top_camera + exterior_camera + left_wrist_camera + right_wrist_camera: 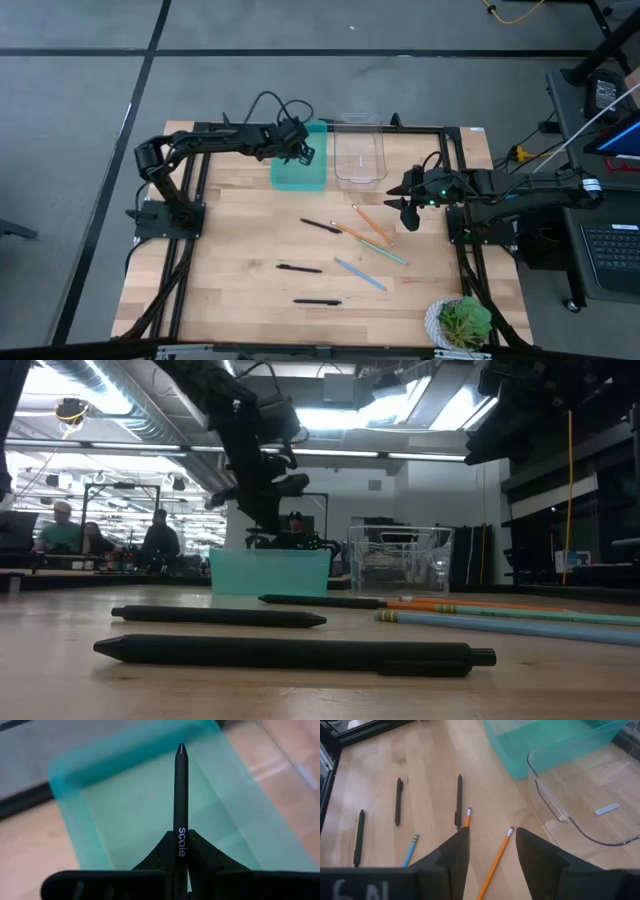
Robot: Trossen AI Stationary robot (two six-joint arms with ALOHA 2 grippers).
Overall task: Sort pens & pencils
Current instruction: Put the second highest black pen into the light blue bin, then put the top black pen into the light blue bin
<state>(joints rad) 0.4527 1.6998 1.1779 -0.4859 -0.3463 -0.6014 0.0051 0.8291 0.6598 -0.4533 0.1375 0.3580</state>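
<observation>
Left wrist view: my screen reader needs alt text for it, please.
The left gripper has its jaws shut on a black pen printed "scale", its tip pointing out over the teal bin. Light wooden table shows around the bin.

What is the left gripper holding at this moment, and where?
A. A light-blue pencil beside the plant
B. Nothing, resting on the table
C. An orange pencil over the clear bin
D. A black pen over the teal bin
D: the left wrist view shows the left gripper with its fingers shut on a black pen, and the teal bin lies right below it.
</observation>
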